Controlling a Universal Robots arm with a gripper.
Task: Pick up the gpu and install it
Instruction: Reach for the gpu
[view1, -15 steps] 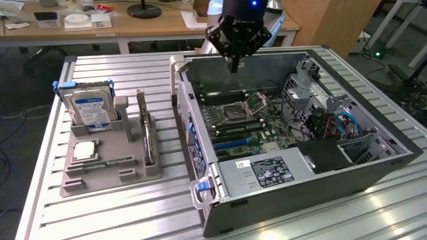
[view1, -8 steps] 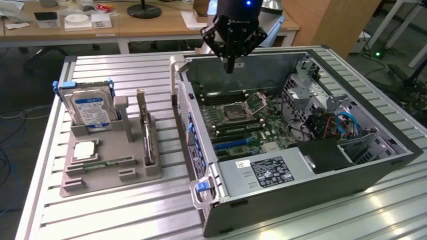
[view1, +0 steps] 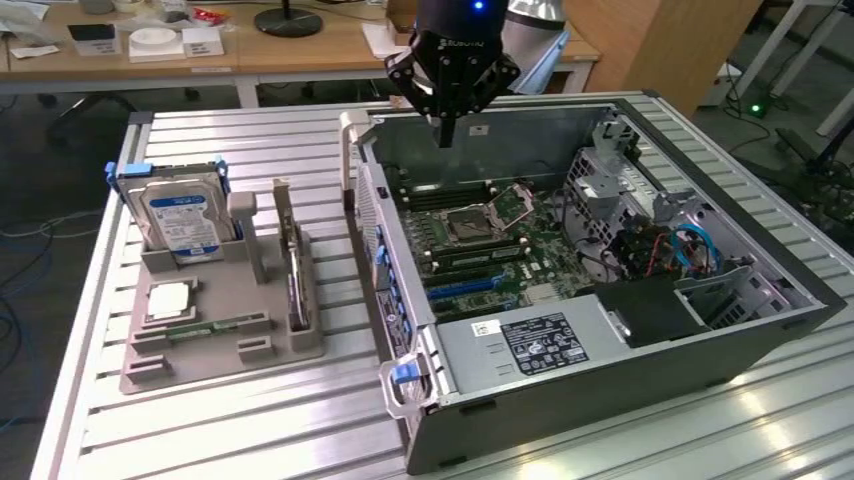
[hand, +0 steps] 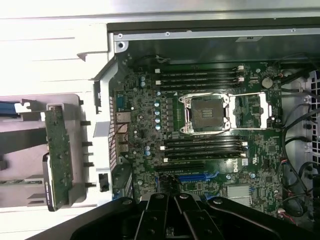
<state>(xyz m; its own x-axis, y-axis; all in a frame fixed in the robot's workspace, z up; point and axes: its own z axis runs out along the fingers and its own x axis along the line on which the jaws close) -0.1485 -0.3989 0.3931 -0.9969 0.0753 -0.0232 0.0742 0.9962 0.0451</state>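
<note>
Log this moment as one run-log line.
claw: shut, empty, over open computer case | gpu: upright in gray holder, untouched | install: not done

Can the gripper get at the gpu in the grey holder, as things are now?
Probably yes: the gpu stands upright in the holder, top edge bare, nothing above it. The gripper hangs over the open case, jaws shut.
</note>
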